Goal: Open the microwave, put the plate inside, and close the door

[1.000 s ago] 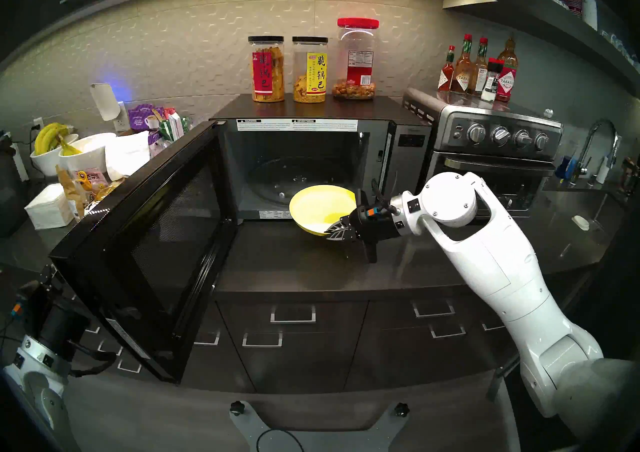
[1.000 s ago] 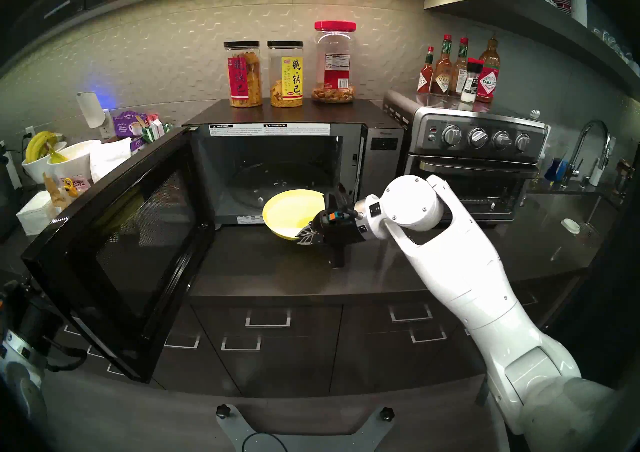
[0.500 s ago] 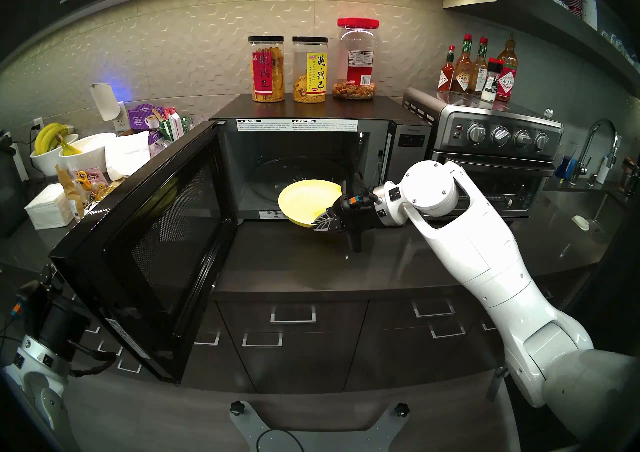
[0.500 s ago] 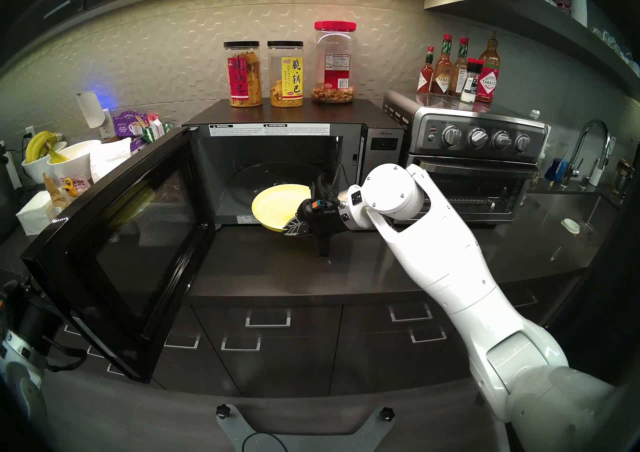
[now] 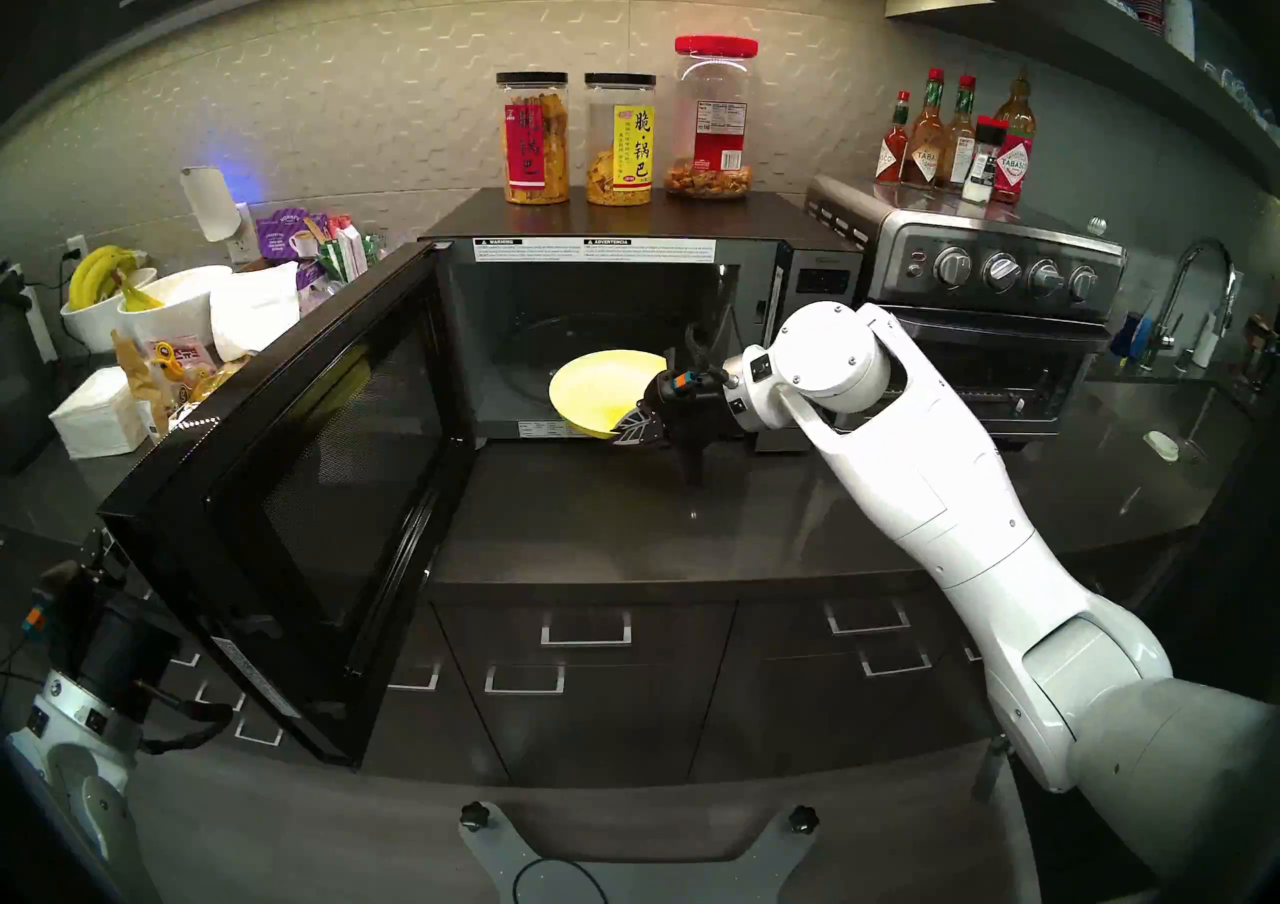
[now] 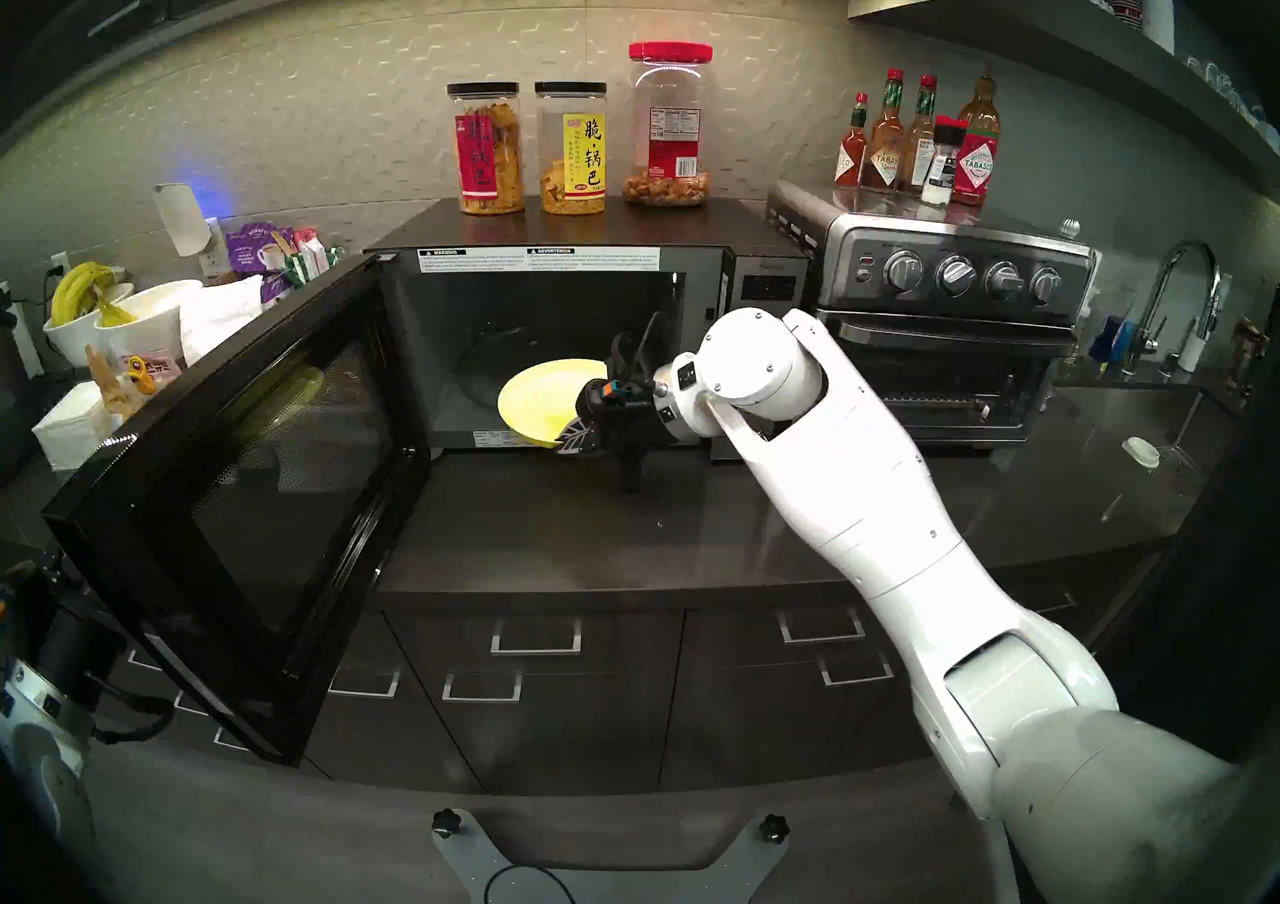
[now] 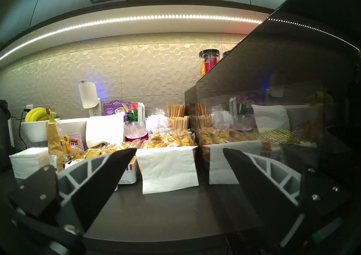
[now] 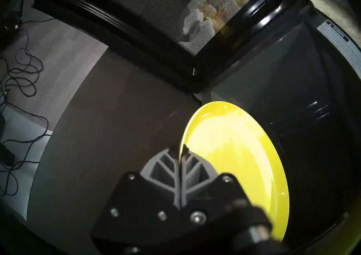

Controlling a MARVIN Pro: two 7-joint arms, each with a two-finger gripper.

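kitchen counter, mid-task: i have the right gripper (image 5: 632, 430) pinched shut on the near rim of the yellow plate (image 5: 601, 390), and the plate hangs at the mouth of the microwave (image 5: 623, 327), its far half over the threshold and above the front of the glass turntable (image 5: 540, 362), its near edge just outside the opening. the plate is tilted, far rim higher than the held rim. the door (image 5: 312, 487) stands wide open to the left of the microwave. my left gripper (image 7: 179, 170) idles with its fingers spread and nothing between them, left of the microwave and on the outer side of the door.

the step in hand, as i judge it, is sliding the plate in and setting it down. to do it well i would carry the plate straight back toward the middle of the turntable, level it as it goes so the far rim does not catch the roof of the microwave, and keep the wrist off the right edge of the opening, which sits close beside it. i would lower until the plate rests flat on the turntable before letting go. whether it touches the microwave floor yet, i cannot tell.
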